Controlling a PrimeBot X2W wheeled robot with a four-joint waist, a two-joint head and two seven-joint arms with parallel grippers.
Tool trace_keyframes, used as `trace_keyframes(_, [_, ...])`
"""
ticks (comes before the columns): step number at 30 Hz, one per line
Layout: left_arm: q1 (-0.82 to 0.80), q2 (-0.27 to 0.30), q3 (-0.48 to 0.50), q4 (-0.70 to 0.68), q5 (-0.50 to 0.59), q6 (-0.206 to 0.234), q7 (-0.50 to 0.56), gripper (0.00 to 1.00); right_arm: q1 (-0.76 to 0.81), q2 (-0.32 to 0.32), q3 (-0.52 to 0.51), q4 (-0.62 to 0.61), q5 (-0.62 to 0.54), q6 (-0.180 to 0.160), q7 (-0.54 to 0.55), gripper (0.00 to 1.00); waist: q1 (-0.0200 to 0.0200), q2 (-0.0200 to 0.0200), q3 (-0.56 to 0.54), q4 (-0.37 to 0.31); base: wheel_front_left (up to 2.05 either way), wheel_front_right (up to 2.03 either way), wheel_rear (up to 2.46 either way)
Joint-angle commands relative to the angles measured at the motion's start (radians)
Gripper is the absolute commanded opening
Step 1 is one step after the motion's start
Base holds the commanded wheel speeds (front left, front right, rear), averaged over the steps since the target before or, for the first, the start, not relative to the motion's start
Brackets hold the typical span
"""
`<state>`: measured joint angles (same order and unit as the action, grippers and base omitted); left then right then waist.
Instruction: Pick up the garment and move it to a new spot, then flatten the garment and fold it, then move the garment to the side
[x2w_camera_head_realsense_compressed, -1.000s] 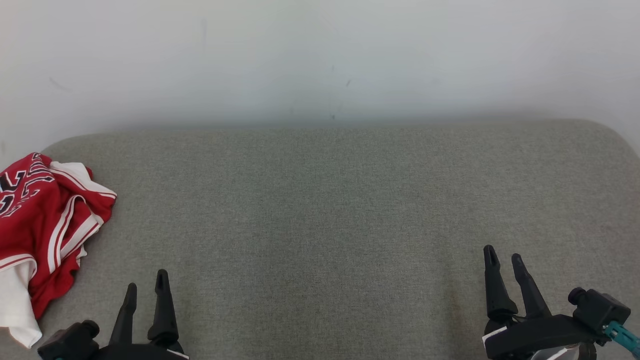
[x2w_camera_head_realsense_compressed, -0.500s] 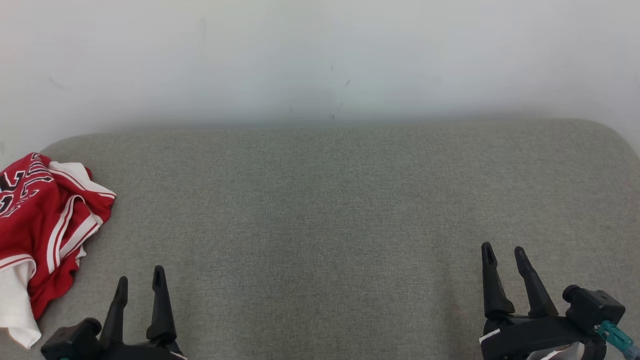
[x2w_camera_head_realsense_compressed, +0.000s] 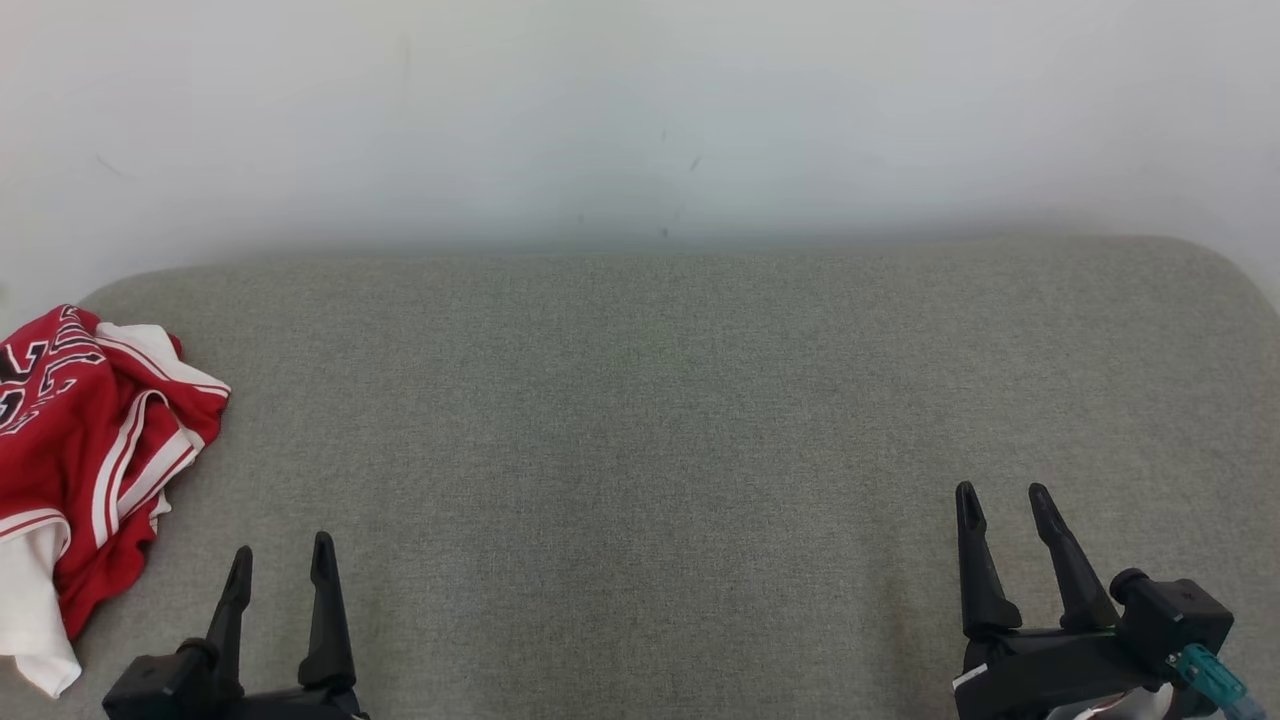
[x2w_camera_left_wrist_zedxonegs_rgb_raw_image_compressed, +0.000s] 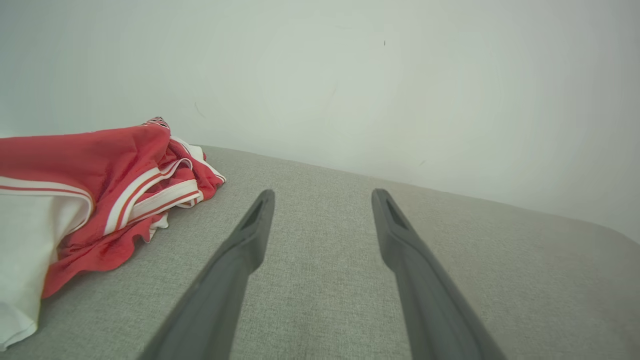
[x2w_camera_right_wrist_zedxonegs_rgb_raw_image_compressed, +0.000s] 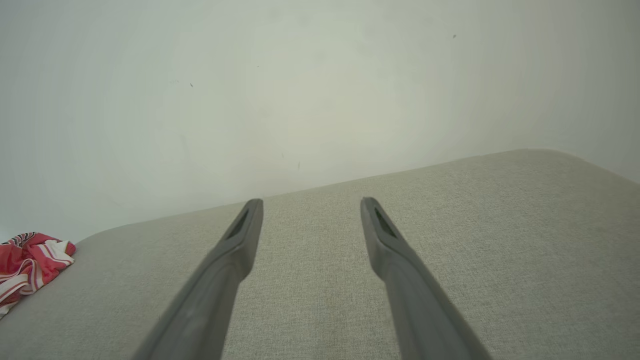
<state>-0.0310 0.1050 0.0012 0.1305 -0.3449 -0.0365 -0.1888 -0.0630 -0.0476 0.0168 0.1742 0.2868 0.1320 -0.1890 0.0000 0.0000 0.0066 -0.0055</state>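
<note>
Nearest, at the bottom left of the head view, the left gripper (x2w_camera_head_realsense_compressed: 281, 552) has its two long, tapering, matt black fingers spread wide and holds nothing. At the bottom right the right gripper (x2w_camera_head_realsense_compressed: 1003, 495) is the same, fingers wide apart and empty, with a small teal plug (x2w_camera_head_realsense_compressed: 1205, 680) on its blocky black base. Both point out over the worktop (x2w_camera_head_realsense_compressed: 640, 420), a broad slab covered in grey-beige woven cloth with a fine, even grain and softly rounded far corners. The garment (x2w_camera_head_realsense_compressed: 90, 440) lies crumpled at the worktop's left edge, to the left of and beyond the left gripper and apart from its fingers. It is a smooth red fabric with white stripe trim and black-and-white lettering on its far part, bunched in soft folds, with a plain white panel at its near end. Behind the worktop rises a flat, pale wall (x2w_camera_head_realsense_compressed: 640, 120), matt and flecked with a few tiny dark marks.
</note>
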Motion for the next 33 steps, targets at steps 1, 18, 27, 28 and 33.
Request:
trace_keyframes(1, [0.003, 0.008, -0.002, -0.009, 0.029, -0.002, -0.009, 1.00, -0.002, -0.003, 0.002, -0.010, -0.028, -0.002, -0.009, 1.00, 0.0000, 0.0000, 0.000, 0.000, 0.00, 0.00, 0.00])
trace_keyframes(18, [0.008, 0.023, -0.003, 0.002, 0.142, -0.012, -0.044, 1.00, 0.009, -0.004, 0.006, 0.006, -0.156, -0.002, -0.045, 1.00, 0.0000, 0.0000, -0.009, 0.000, 0.00, 0.00, 0.00])
trace_keyframes(27, [0.015, 0.037, -0.005, 0.017, 0.170, -0.026, -0.055, 1.00, 0.013, -0.004, -0.009, 0.014, -0.210, -0.002, -0.061, 1.00, 0.0000, 0.0000, -0.012, -0.001, 0.00, 0.00, 0.00])
trace_keyframes(28, [0.015, 0.038, -0.006, 0.015, 0.174, -0.027, -0.051, 1.00, 0.014, -0.004, -0.010, 0.014, -0.219, -0.002, -0.062, 1.00, 0.0000, 0.0000, -0.012, -0.001, 0.00, 0.00, 0.00])
trace_keyframes(33, [0.019, 0.036, -0.017, -0.006, 0.193, -0.030, -0.031, 1.00, 0.018, -0.004, -0.005, 0.019, -0.242, -0.002, -0.071, 1.00, 0.0000, 0.0000, -0.014, 0.001, 0.00, 0.00, 0.00])
